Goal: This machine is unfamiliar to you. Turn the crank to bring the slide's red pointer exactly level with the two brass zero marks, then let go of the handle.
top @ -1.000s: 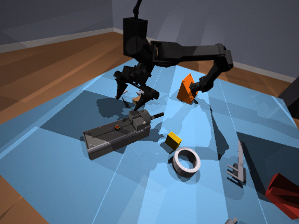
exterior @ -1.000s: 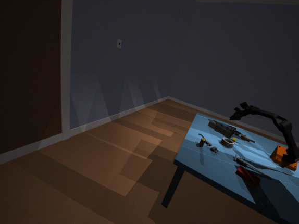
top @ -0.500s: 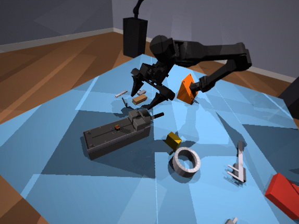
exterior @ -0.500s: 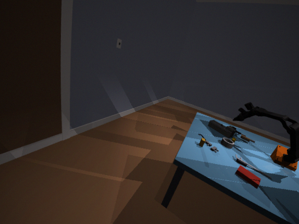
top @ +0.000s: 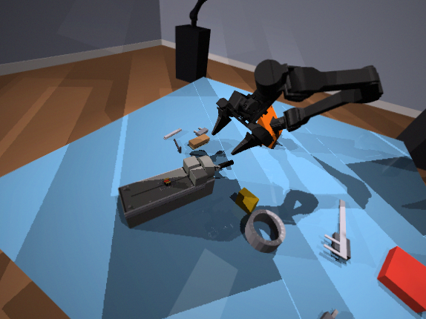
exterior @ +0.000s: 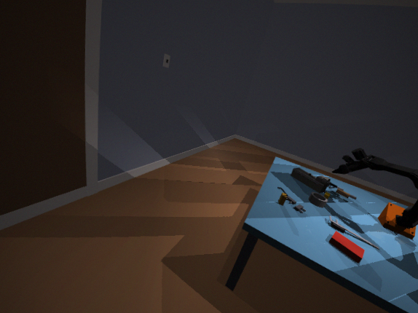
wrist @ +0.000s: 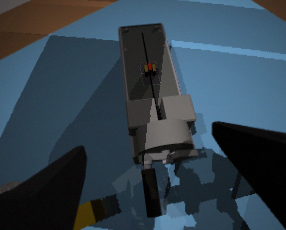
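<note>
The grey slide machine lies on the blue table, its drum end nearest my gripper. The black crank handle sticks out from the drum end. The red pointer sits between the two brass marks, seen in the wrist view as a left mark and a right mark. It looks very slightly towards the far end; exact level is too small to tell. My gripper is open and empty, above the crank end, the handle untouched.
A yellow block and a grey ring lie near the crank side. A tan block lies behind the machine. A caliper-like tool and a red block lie farther off.
</note>
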You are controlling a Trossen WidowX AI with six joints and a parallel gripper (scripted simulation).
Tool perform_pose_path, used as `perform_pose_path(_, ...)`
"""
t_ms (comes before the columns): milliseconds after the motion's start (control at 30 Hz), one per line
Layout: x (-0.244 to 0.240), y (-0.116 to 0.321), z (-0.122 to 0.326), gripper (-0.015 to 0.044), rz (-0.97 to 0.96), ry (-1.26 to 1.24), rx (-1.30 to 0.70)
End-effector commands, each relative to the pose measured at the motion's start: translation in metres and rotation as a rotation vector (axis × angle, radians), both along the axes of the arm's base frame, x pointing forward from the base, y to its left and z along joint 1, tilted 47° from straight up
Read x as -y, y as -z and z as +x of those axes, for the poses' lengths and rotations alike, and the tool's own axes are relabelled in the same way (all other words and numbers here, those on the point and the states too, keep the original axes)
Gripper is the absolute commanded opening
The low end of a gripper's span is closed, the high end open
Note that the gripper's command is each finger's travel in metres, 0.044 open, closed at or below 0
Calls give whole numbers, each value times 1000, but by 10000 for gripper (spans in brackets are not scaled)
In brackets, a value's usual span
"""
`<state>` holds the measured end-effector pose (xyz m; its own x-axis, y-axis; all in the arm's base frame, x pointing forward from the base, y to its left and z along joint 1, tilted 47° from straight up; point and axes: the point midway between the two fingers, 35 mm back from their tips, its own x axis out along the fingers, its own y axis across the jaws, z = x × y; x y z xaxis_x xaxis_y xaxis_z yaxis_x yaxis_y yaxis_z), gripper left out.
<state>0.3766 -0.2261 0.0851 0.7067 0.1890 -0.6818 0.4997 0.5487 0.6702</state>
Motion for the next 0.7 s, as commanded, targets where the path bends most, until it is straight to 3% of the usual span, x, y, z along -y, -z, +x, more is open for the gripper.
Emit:
perform_pose_path(0, -9, -4, -11, 440, -1, 44, -18)
perform_pose_path(667, -52, 36, -3, 440, 2, 52, -20)
